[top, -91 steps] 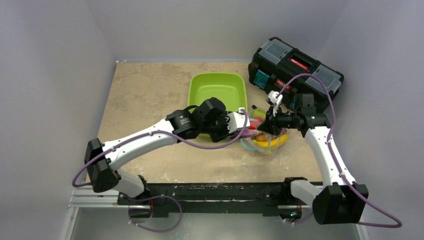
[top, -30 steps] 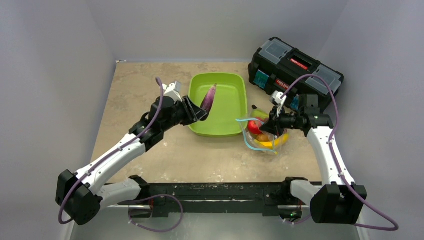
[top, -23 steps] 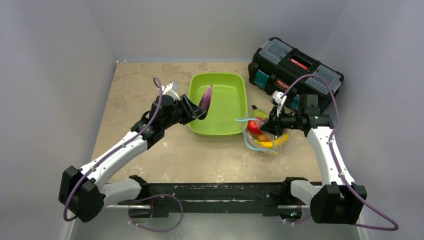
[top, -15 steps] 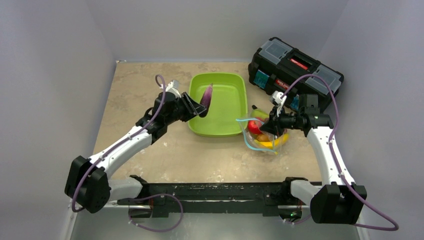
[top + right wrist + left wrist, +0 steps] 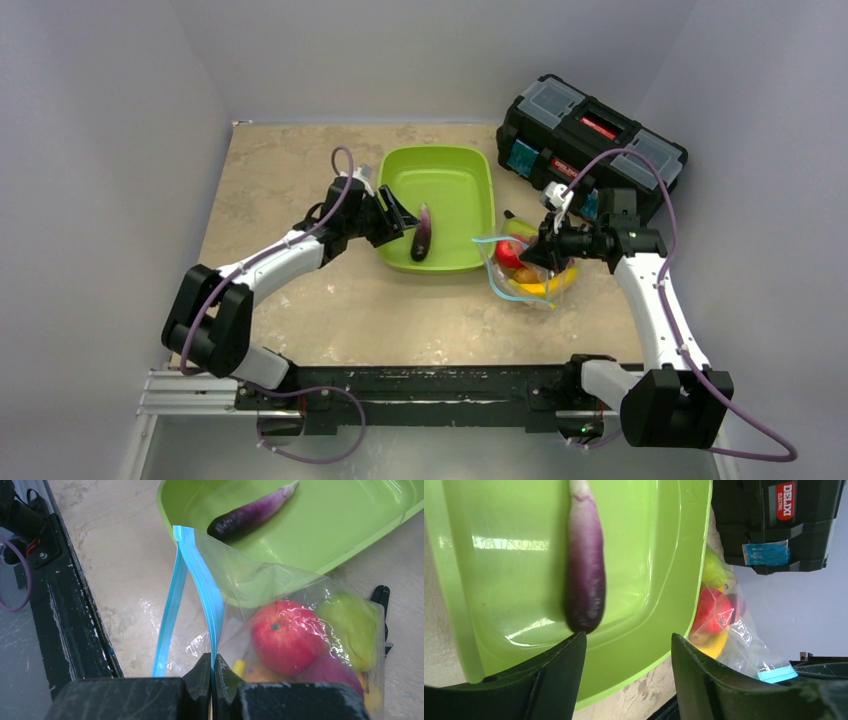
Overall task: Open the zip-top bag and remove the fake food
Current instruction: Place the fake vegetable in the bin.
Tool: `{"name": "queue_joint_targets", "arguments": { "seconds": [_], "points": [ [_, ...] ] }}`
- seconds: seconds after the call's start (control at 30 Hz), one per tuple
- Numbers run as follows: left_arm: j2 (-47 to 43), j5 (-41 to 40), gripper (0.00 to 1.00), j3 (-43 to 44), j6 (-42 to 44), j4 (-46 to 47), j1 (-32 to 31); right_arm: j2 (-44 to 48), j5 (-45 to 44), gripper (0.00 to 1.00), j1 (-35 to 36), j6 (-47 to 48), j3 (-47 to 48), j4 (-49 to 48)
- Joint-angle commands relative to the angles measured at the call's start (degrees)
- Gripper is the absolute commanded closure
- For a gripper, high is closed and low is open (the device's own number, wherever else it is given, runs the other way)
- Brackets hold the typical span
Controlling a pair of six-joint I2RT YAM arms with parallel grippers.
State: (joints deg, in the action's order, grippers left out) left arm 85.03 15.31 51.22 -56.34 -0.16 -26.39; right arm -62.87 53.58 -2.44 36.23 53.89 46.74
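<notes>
- Note left fingers (image 5: 556, 675) spread, empty, beside eggplant (image 5: 585, 570) in green tray (image 5: 664, 555).
- Hold mouth wide with right fingers (image 5: 199, 671), clamped on zip-top bag (image 5: 260, 580) rim.
- Reach next for apple (image 5: 282, 635), clear of plastic.

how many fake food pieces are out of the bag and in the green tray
1: the purple eggplant lies in the green tray. The apple, pear and banana are in the zip-top bag; others may be hidden there.

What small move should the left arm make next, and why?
Probably the left gripper should leave the tray and go to the bag: it is open, the eggplant lies in the tray, and the right gripper holds the bag's edge, apple and pear inside.
</notes>
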Motion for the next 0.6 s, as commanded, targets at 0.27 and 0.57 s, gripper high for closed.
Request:
{"name": "queue_joint_targets", "arguments": {
  "seconds": [0.27, 0.57],
  "points": [
    [0.60, 3.12, 0.33, 7.90, 13.32, -9.25, 1.24, 0.16, 1.62, 1.00, -0.73, 1.14, 0.69, 0.28],
    [-2.66, -0.59, 0.32, 9.14, 22.92, -15.91, 1.42, -0.07, 1.61, 1.00, -0.89, 1.21, 0.78, 0.28]
  ]
}}
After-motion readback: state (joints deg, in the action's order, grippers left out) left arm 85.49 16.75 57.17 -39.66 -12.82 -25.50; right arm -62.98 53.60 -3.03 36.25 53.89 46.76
